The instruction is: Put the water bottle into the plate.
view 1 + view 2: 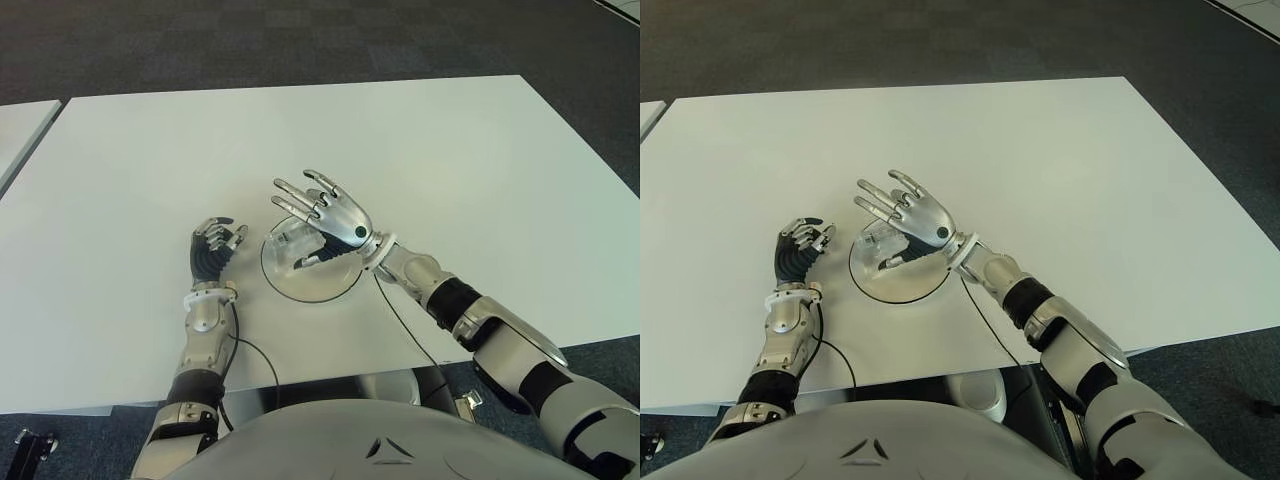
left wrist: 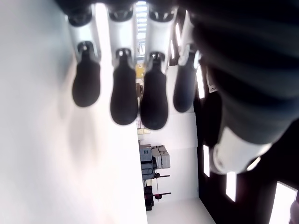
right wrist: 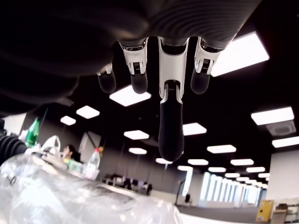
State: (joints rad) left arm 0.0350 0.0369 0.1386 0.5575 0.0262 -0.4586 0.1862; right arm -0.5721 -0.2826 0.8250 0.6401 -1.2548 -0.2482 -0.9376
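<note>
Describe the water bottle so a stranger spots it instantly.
On the white table, find the round clear plate near the front edge. The water bottle lies in it under the open right hand: clear crinkled plastic, the only loose object there.

Both eye views look down from the head, sharing the table (image 1: pixel 450 150); wrist views sit close behind each hand's fingers.

Bright table (image 1: pixel 450 170) glare, soft shadows (wrist views blurred)
</note>
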